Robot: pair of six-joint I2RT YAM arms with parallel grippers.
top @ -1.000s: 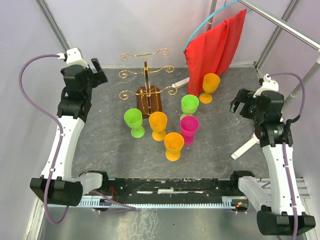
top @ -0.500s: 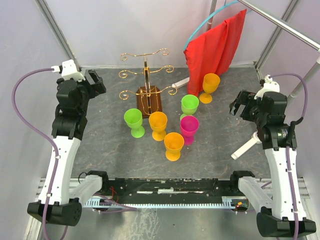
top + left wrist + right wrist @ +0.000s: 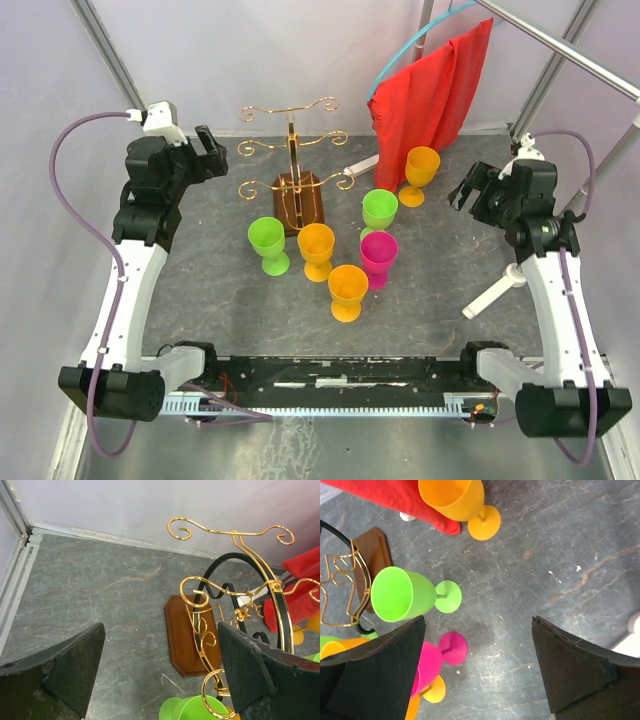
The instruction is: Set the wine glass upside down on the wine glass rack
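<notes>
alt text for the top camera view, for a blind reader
Six upright wine glasses, green, orange and pink, stand on a grey table by a bare gold rack. The left gripper and right gripper hover open either side; a red cloth hangs behind.

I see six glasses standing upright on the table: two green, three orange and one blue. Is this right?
Almost. There is no blue one: the sixth is a magenta glass, as the top external view shows. The rest is right.
</notes>
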